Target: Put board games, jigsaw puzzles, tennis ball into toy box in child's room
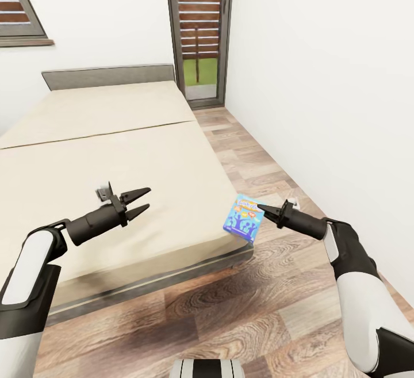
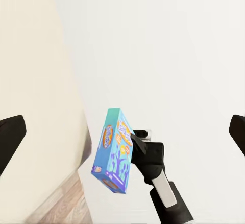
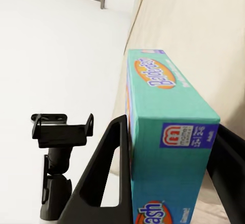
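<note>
My right gripper (image 1: 263,209) is shut on a blue cartoon-printed board game box (image 1: 243,217), held upright in the air just off the bed's near right corner. In the right wrist view the box (image 3: 168,142) sits clamped between the two dark fingers (image 3: 104,170). The left wrist view shows the same box (image 2: 113,150) with the right gripper (image 2: 135,144) on its edge. My left gripper (image 1: 144,201) hangs open over the beige mattress of the bed (image 1: 115,153), holding nothing. The table, toy box, puzzles and tennis ball are out of view.
The grey headboard (image 1: 109,76) stands at the far end of the bed. Wood-plank floor (image 1: 259,153) runs between the bed and the white right wall (image 1: 328,79). A dark-framed slatted glass door (image 1: 198,33) closes the far end of that strip.
</note>
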Controlling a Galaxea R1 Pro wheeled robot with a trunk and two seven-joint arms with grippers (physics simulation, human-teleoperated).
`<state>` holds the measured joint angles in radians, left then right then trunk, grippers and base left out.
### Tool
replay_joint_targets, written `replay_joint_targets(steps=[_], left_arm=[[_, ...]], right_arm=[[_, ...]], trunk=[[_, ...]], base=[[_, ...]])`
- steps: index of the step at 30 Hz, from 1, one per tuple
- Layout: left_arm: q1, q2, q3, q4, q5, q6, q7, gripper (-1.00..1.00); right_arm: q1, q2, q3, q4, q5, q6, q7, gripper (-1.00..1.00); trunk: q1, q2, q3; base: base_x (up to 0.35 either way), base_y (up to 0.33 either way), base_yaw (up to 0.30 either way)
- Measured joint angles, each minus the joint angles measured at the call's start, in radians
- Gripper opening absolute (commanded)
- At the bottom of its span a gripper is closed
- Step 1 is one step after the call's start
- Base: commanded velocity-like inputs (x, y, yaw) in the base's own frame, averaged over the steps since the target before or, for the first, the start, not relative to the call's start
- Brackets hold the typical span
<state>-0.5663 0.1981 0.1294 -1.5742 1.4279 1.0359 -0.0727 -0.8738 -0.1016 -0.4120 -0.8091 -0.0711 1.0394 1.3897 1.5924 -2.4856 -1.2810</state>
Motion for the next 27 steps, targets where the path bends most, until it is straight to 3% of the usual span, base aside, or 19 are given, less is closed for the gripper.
replay_joint_targets(steps=[27], left_arm=[[0.000, 0.000, 0.000, 0.000, 0.000, 0.000, 0.000, 1.00]], right_arm=[[0.000, 0.000, 0.000, 0.000, 0.001, 0.000, 0.012, -1.00]], trunk=[[0.000, 0.000, 0.000]], base=[[0.000, 0.000, 0.000]])
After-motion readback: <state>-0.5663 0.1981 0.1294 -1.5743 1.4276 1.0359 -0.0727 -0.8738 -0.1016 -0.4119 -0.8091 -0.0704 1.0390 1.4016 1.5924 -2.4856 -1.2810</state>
